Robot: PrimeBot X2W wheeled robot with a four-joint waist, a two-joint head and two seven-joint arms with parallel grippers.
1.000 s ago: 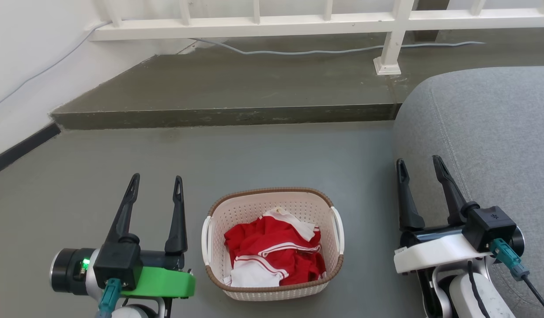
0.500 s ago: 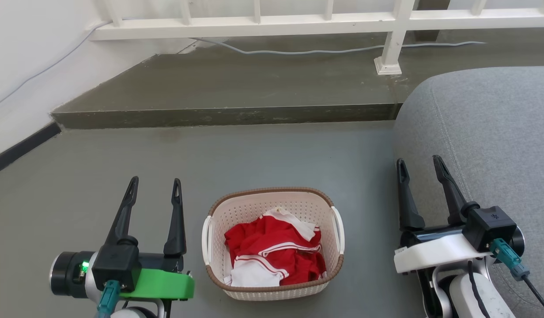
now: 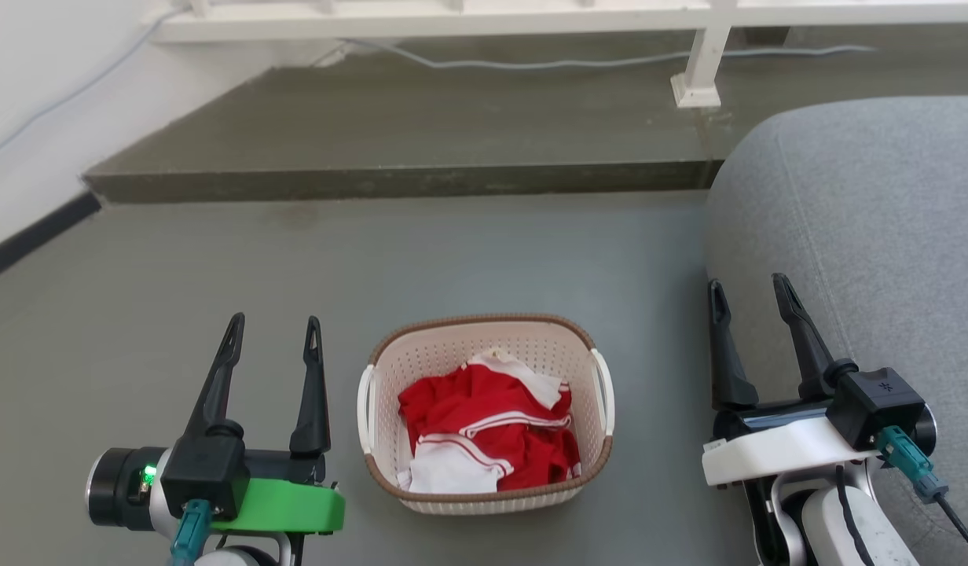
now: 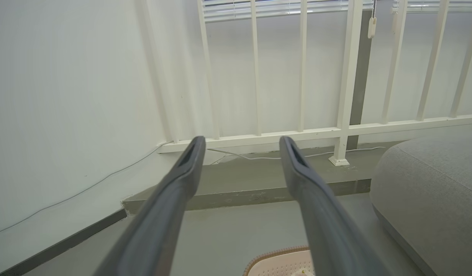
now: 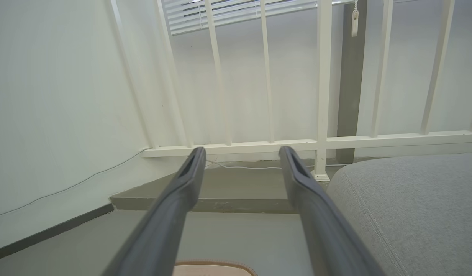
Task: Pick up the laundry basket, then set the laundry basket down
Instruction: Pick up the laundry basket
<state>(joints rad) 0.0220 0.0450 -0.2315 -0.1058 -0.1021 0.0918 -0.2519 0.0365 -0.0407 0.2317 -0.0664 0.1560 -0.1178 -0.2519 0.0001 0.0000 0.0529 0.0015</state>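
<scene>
The laundry basket (image 3: 452, 354) stands on the grey floor between my two arms, cream-white and perforated with a brown woven-look rim and white side loop handles. Red and white clothes (image 3: 484, 428) lie inside it. My left gripper (image 3: 274, 324) hovers just left of the basket, open and holding nothing. On the basket's other side my right gripper (image 3: 749, 284) is open too, apart from it, beside the sofa. The basket's far rim (image 4: 276, 257) peeks in at the bottom of the left wrist view between the open fingers (image 4: 182, 168), and again (image 5: 215, 265) in the right wrist view.
A grey sofa (image 3: 869, 212) fills the right side, close to my right arm. Beyond the basket a raised concrete step (image 3: 405, 185) runs across, carrying a white railing (image 3: 696, 75) and a grey cable (image 3: 515, 63). A white wall with dark skirting (image 3: 36, 228) is at left.
The head camera has tilted down slightly, so the whole scene sits higher in view. Both grippers have sunk a little. The basket has not moved.
</scene>
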